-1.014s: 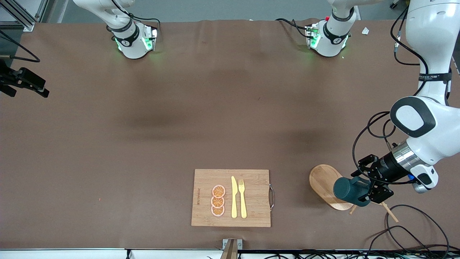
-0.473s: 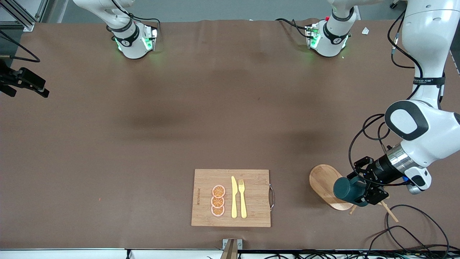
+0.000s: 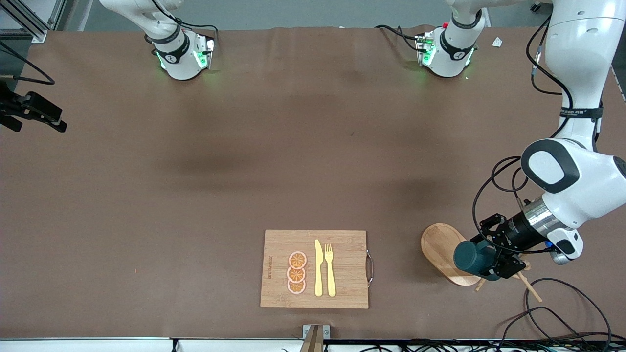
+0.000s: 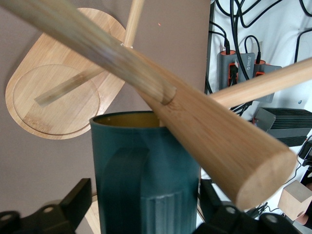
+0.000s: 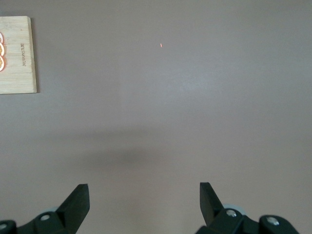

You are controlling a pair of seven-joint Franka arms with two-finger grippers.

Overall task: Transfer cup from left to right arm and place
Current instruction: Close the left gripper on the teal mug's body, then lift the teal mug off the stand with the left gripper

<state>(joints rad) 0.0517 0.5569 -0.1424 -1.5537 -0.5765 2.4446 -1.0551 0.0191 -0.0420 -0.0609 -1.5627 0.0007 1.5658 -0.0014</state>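
The cup (image 3: 470, 258), dark teal and ribbed with a yellow-brown inside, hangs tilted on a wooden peg (image 4: 161, 92) of a rack, above the rack's oval wooden base (image 3: 439, 247). The cup (image 4: 146, 161) fills the gap between my left gripper's (image 3: 489, 260) fingers. My left gripper (image 4: 144, 197) is open. One finger (image 4: 78, 200) stands a little off the cup's side, and the other finger (image 4: 207, 200) is at its wall. My right gripper (image 5: 144, 195) hangs open over bare table, holding nothing.
A wooden cutting board (image 3: 315, 269) with orange slices (image 3: 297, 273), a yellow knife (image 3: 318, 268) and a yellow fork (image 3: 330, 269) lies near the front edge. Loose cables (image 3: 552, 313) trail by the rack. A corner of the board (image 5: 17, 56) shows in the right wrist view.
My left hand has slid a little farther onto the cup and its forearm has shifted. The cup has stayed on its peg. The right arm has not moved.
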